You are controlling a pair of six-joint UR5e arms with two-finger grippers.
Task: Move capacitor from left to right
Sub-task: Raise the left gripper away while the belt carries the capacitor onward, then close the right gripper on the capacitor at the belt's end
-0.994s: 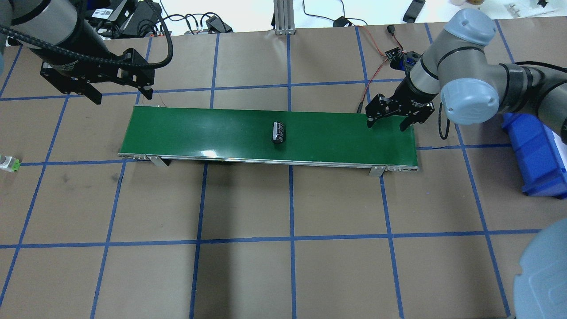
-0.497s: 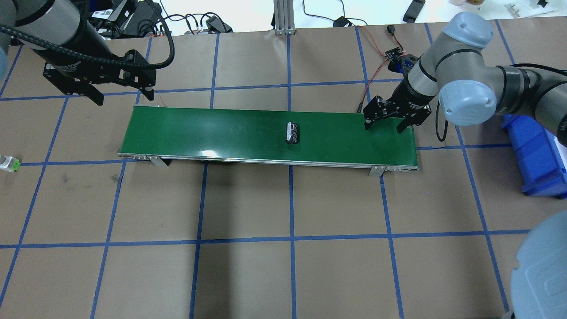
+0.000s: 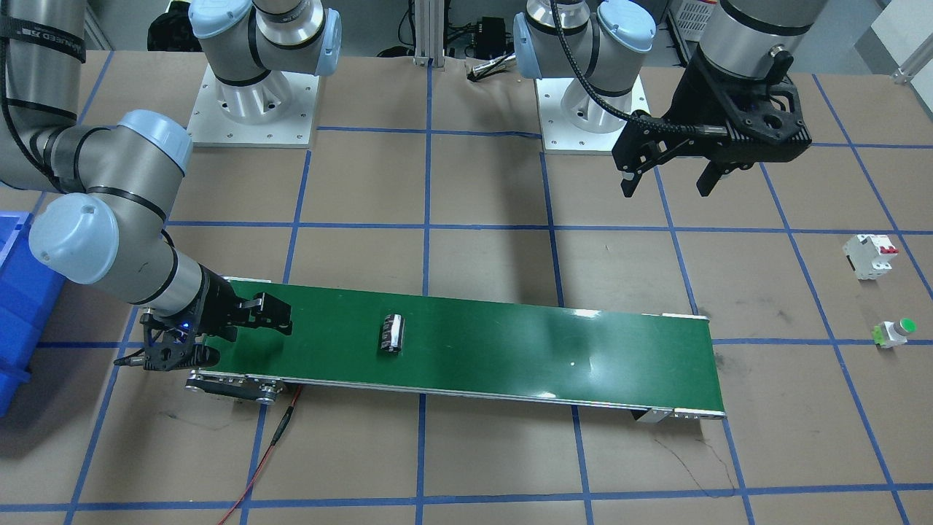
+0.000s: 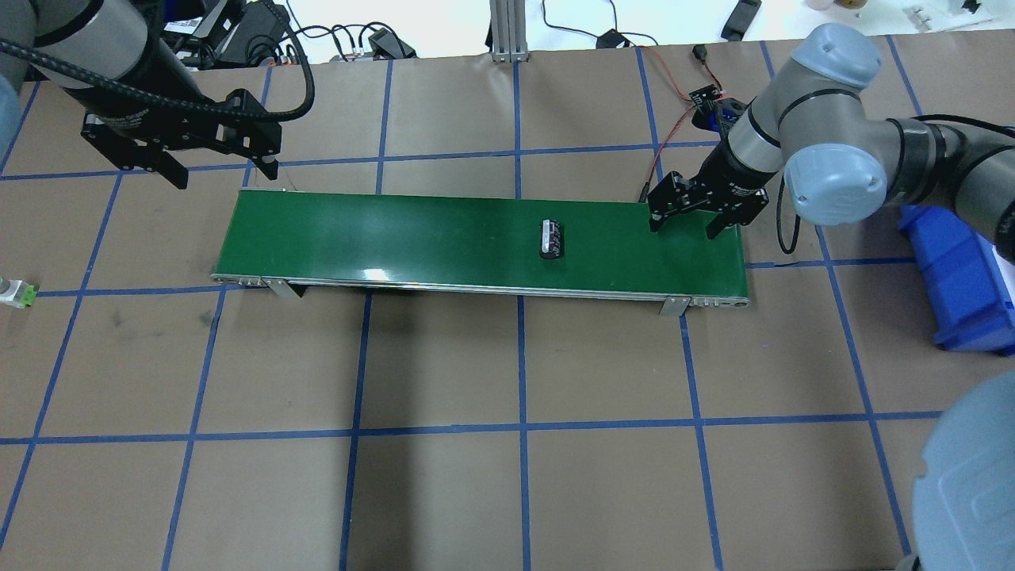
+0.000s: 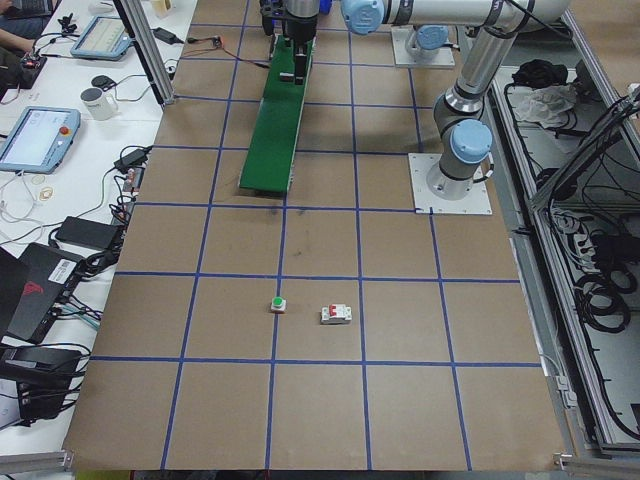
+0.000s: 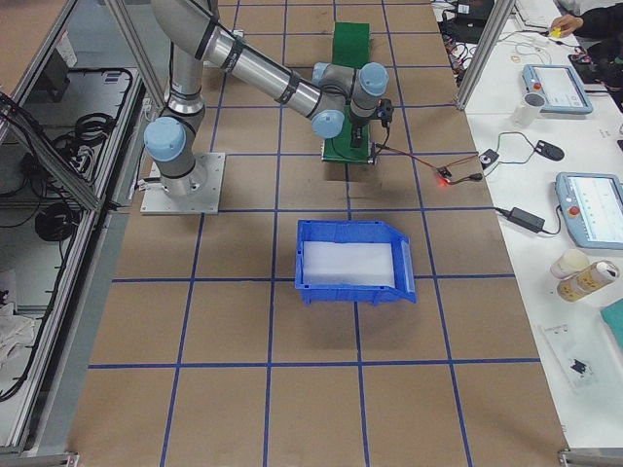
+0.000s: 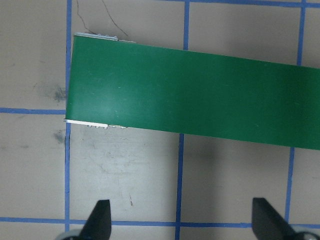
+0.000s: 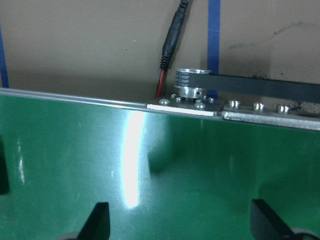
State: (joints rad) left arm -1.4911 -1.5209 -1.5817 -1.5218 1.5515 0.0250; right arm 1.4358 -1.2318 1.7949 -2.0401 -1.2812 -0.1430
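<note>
The capacitor [image 4: 553, 239] lies on the green belt [image 4: 381, 230], right of its middle and short of the right gripper [image 4: 683, 228]. That gripper hangs wide open and empty, low over the belt's right end. The left gripper [image 4: 224, 174], also wide open and empty, hovers near the belt's left end.

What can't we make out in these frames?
- capacitor print: too small to read in the overhead and front views.
- capacitor in the wrist views: out of frame in the left one, cut by the left edge in the right one.
- capacitor in both side views: too small or behind an arm, cannot tell.
- blue bin: cut by overhead's right edge.
- green push button: cut by overhead's left edge.
</note>
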